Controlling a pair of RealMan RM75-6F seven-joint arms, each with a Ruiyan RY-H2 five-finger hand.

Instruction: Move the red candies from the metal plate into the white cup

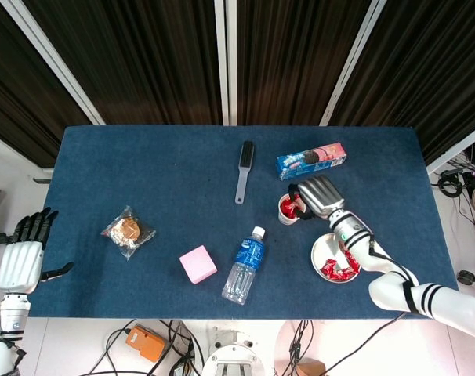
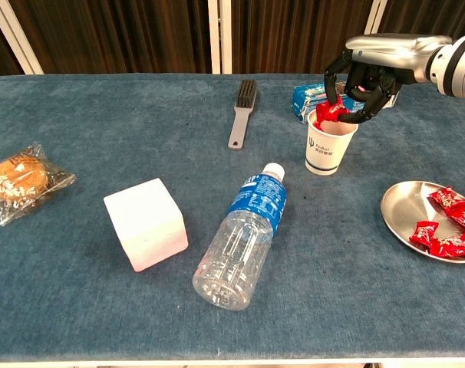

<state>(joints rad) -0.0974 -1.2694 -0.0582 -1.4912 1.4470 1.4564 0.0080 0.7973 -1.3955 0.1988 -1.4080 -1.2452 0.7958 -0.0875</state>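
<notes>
Right robot hand [image 2: 361,90] hovering directly over the white cup [image 2: 330,142], fingers curled round one red candy [image 2: 330,112] held at the cup's mouth. Left robot hand [image 1: 23,254] far to the left of the cup, off the bench [image 2: 217,322] edge, fingers spread and holding nothing.

Step in hand, by the look of it: dropping the pinched candy into the cup. To do it well: keep the fingertips centred above the rim, let go only once the wrapper sits inside the opening, lift straight up afterwards, no sideways brush against the light paper wall. Cup upright, mouth up, long axis vertical; some red already inside, as seen in the head view, though hard to tell how many pieces.

Held candy possibly lying flat across the rim, its wrapper ends pointing sideways; too crumpled to be sure of its axis. Remaining red candies [image 2: 447,226] on the metal plate [image 2: 401,211], right of the cup and nearer the front edge, lying at mixed angles.

Biscuit box [image 2: 308,95] just behind the cup, close to the fingers: worth avoiding. Water bottle [image 2: 243,239] lying front-left of the cup, cap pointing towards it.
</notes>
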